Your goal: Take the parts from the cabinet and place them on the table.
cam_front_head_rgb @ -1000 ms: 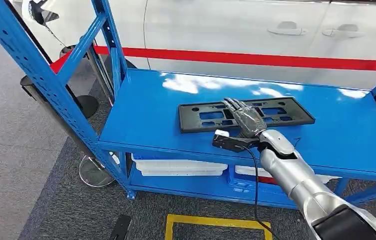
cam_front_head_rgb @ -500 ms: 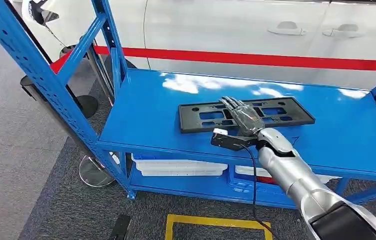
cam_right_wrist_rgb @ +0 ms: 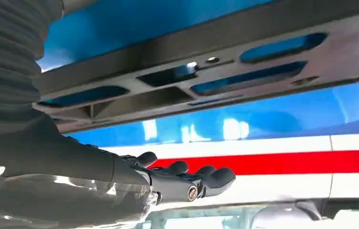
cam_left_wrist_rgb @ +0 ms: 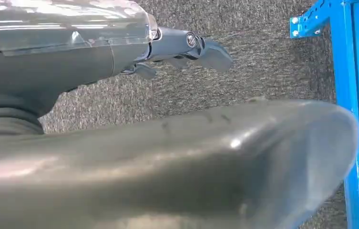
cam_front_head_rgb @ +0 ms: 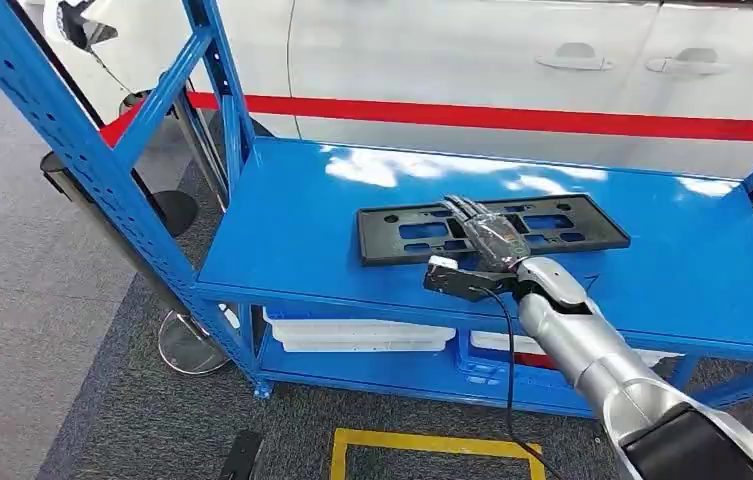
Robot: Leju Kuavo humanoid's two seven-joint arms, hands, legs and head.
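Blue steel makes up the table (cam_front_head_rgb: 292, 230), and to the left of the right hand its slanted upright (cam_front_head_rgb: 72, 140) rises from the grey carpet (cam_front_head_rgb: 42, 330). The left hand (cam_left_wrist_rgb: 187, 47) hangs over that carpet beside a blue table leg (cam_left_wrist_rgb: 353, 71), fingers loosely apart and holding nothing. The right hand (cam_front_head_rgb: 490, 235) reaches forward from the silver right arm (cam_front_head_rgb: 592, 350), palm down, fingers stretched out and slightly apart above the black plate frame (cam_front_head_rgb: 402, 232); whether they touch it I cannot tell. The frame lies flat under the hand, its long axis running left to right, tilted slightly. Below the hand, white trays (cam_front_head_rgb: 362, 335) sit on the lower shelf; their contents are hidden. Beyond the fingertips stands a white car (cam_front_head_rgb: 512, 70) behind a red barrier belt.
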